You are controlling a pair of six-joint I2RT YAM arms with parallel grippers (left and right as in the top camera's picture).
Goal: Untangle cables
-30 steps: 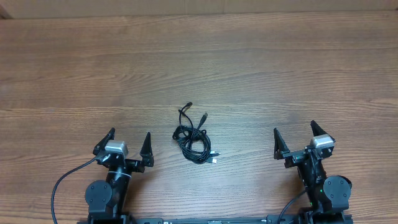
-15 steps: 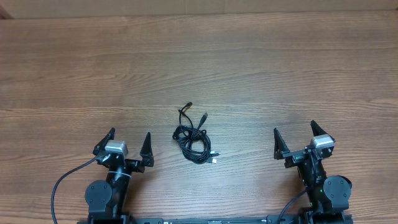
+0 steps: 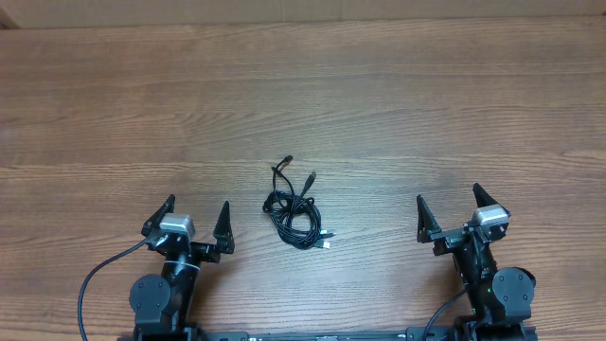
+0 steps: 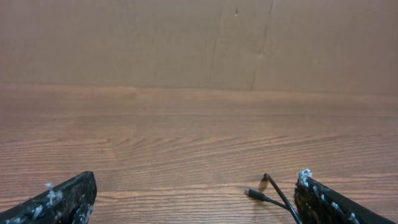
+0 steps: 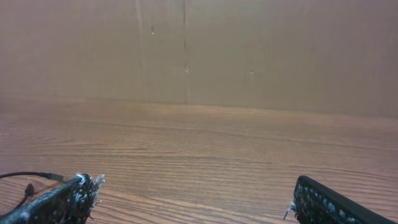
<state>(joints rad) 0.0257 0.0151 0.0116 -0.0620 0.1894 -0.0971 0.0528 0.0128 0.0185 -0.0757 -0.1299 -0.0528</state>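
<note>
The cables [image 3: 298, 213] lie in a small knotted black bundle near the middle of the wooden surface [image 3: 398, 95], with a few plug ends sticking out of the coil; the bundle sits between the two arms, a little ahead of them and touching neither. The left arm [image 3: 163, 289] rests at the near edge, its jaws spread wide and holding nothing; the right arm [image 3: 500, 284] sits likewise, jaws spread and empty; a brown cardboard wall [image 4: 186, 37] stands along the far edge.

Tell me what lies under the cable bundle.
Only the wooden table shows under the cables, visible through their loops. Where strands cross in the knot, the lower ones are covered, so their paths cannot be traced.
</note>
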